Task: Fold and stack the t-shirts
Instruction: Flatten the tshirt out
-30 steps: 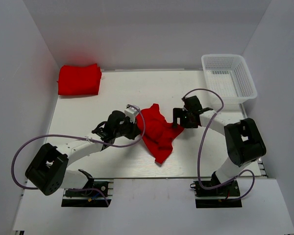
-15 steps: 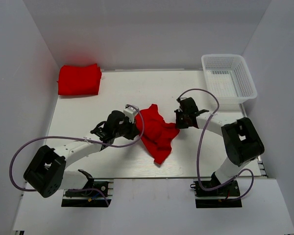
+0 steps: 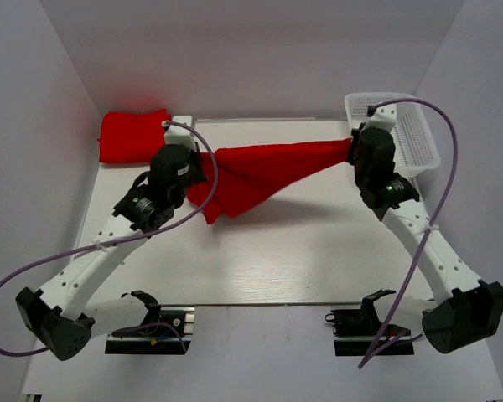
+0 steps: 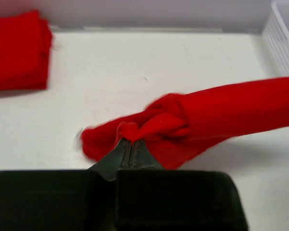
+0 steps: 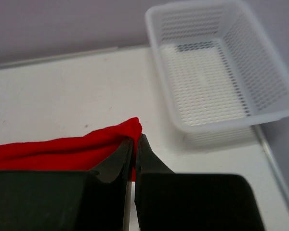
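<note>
- Pinching the red t-shirt (image 3: 260, 167) at both ends, I am holding it stretched between left gripper (image 4: 131, 146) and right gripper (image 5: 135, 143), above the white table (image 3: 302, 251).
- A folded t-shirt (image 3: 134, 136) is lying beyond the left gripper; a basket (image 3: 419, 126) is sitting beside the right gripper.

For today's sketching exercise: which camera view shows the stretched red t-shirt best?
Top external: the whole t-shirt spans from left claw to right claw. Left wrist crops its far end; right wrist shows only a pinched corner.
</note>
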Controlling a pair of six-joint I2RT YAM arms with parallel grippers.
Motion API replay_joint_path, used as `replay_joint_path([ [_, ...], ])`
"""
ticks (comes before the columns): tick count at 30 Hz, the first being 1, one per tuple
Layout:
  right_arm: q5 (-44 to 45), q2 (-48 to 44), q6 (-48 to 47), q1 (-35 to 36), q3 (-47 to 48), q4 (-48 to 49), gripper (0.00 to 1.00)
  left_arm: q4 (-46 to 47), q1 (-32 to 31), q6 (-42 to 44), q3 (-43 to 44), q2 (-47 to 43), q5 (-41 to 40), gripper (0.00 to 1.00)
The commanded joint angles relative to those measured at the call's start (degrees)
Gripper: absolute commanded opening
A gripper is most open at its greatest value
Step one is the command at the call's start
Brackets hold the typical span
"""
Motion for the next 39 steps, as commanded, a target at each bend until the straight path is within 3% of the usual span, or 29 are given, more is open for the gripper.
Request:
replay_joint_path([
  [1, 10.5, -4.9, -6.5, -2.3, 4.7, 1.3, 0.0, -4.8, 0.4, 2.3, 5.2, -6.1, -12.7, 0.0],
  [5, 13.2, -8.9, -12.2, -3.6, 8.4, 1.5, 0.0, -2.6, 0.4, 5.8, 7.0, -11.3, -14.0, 0.0],
  [10, 12.0, -14.7, -15.4, -4.0, 12.8, 1.4, 0.0, 1.7, 0.4, 13.9, 7.7, -18.1, -5.4, 0.0],
  [16, 9.6, -18.1, -18.0, -3.8, 20.2, -1.5, 0.0, 1.0, 0.4, 15.8, 13.4, -21.9, -2.5, 0.0],
  [25, -0.6, -24.3, -18.1, -3.6, 34.0, -6.7, 0.0, -1.1, 0.4, 18.9, 26.1, -24.7, 16.1, 0.0],
  [29, -5.4, -26.0, -17.1, -3.6, 35.2, -9.1, 0.0, -1.1, 0.4, 19.5, 27.3, -25.8, 15.1, 0.0],
  [34, -5.1, -26.1, -15.8, -3.4, 31.4, -8.9, 0.0, -1.1, 0.4, 19.5, 27.3, -22.3, 9.3, 0.0],
  [39, -0.6, -22.3, -11.1, -3.6, 22.1, -8.2, 0.0, 3.6, -0.5, 19.5, 20.2, -16.3, -4.9, 0.0],
])
